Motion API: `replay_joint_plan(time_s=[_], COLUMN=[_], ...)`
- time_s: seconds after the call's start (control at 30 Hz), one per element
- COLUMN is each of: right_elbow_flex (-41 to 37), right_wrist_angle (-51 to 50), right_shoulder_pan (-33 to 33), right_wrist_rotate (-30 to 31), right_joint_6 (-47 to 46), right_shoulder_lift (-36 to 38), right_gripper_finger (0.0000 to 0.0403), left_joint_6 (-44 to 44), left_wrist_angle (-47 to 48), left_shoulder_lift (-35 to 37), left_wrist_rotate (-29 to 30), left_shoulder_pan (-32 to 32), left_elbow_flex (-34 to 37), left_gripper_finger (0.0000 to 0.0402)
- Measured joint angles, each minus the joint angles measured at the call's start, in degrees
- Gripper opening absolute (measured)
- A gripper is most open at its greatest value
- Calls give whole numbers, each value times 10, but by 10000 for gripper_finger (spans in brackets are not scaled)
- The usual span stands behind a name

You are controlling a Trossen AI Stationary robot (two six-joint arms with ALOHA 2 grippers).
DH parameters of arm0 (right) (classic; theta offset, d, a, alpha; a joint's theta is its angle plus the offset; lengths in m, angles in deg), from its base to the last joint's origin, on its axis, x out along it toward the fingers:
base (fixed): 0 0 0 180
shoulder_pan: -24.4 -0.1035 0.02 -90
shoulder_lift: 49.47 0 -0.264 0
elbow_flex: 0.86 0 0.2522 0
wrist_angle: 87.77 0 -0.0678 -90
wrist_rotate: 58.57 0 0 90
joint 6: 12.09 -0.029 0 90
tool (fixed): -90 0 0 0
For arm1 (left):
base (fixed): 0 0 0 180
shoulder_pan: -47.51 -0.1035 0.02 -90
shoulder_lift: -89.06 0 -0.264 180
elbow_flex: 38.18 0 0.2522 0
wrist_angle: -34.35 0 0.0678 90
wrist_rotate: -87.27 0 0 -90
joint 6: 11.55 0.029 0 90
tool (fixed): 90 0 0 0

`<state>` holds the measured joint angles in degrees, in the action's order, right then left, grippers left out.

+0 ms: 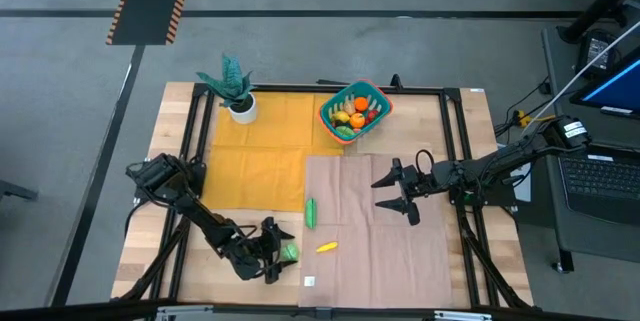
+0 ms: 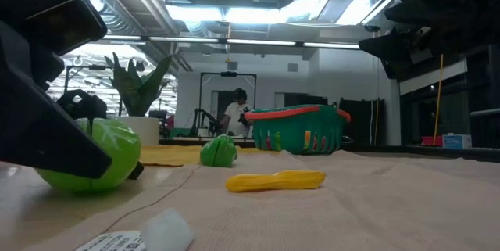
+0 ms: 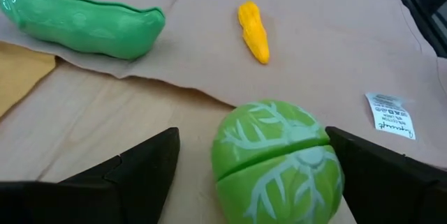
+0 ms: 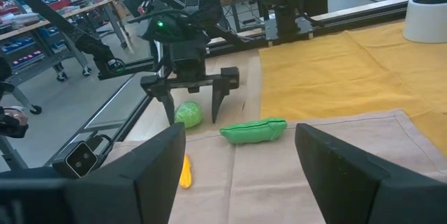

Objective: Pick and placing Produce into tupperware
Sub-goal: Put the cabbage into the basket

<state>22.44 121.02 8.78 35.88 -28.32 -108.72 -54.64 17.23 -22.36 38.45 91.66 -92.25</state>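
While most of the produce already lies in it, the teal tupperware stands at about one o'clock from the table's centre in the high view, on the edge of the yellow cloth, within reach of either arm. The tan cloth spreads at about five o'clock and carries two of the pieces not yet moved.

The right gripper waits over the tan cloth at about three o'clock, its fingers apart and holding nothing, probably parked there to leave room for the other arm.

The left gripper works at about seven o'clock, low at the near-left edge of the tan cloth. Its fingers stand wide apart on either side of the green cabbage half, one finger close against it and the other with a gap, so the piece is bracketed but, by my judgement, not yet gripped; this straddle is the set-up for a pinch.

The green pea pod lies on the tan cloth at about six o'clock, just beyond the cabbage. The yellow corn cob, the smallest piece, lies nearer the table's front edge, just beside the left gripper.
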Motion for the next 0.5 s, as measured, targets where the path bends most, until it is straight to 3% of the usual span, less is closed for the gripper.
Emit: replay_joint_plan(time_s=[0.17, 0.5], right_elbow_flex=[0, 0], right_wrist_angle=[0, -1], right_shoulder_pan=[0, 0], right_wrist_rotate=[0, 0], right_joint_6=[0, 0], right_shoulder_lift=[0, 0], right_gripper_finger=[271, 271], left_joint_6=[0, 0], left_wrist_angle=[3, 6], left_shoulder_lift=[0, 0], left_wrist_rotate=[0, 0], left_shoulder_pan=[-3, -4], left_elbow_flex=[0, 0], left_gripper_finger=[321, 231])
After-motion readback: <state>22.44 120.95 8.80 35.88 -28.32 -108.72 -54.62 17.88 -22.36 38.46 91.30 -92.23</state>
